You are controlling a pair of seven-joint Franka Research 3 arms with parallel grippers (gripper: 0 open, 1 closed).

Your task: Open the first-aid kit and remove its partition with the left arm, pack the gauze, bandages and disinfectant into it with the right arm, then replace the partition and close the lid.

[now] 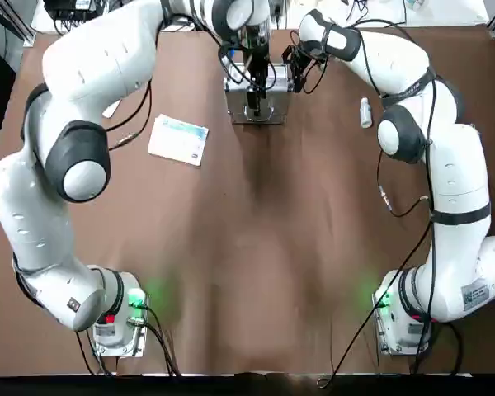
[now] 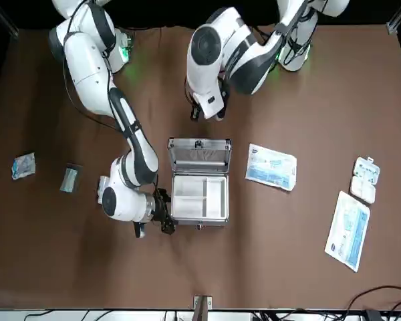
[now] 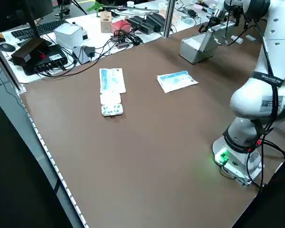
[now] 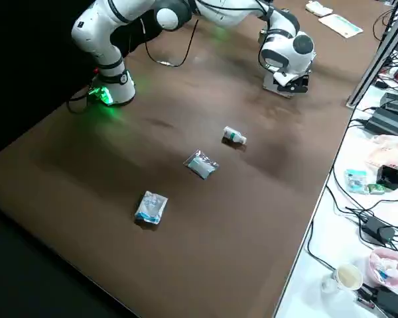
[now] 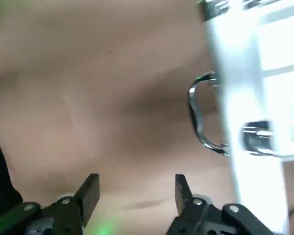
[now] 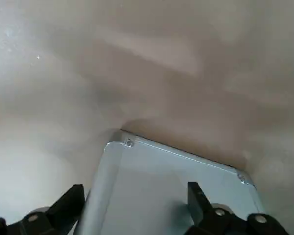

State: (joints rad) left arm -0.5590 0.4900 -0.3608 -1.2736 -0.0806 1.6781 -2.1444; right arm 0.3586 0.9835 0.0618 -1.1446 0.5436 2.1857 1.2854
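While the lid stands raised, the next thing to lift is the partition.

Kit: the silver kit [image 2: 199,194] sits at the far middle of the table, lid [image 2: 199,153] propped up on its robot side.
Partition: cream partition [image 2: 199,198] lies inside the kit; likely light, stiff and smooth, best pinched on a divider wall or rim.
Left gripper: left gripper [image 5: 134,193] hangs beside the kit's handle, fingers apart, empty.
Right gripper: right gripper [image 6: 135,203] braces at the kit's side, fingers spread, nothing clamped.
Disinfectant: bottle [image 1: 365,112] lies well apart, on the right.
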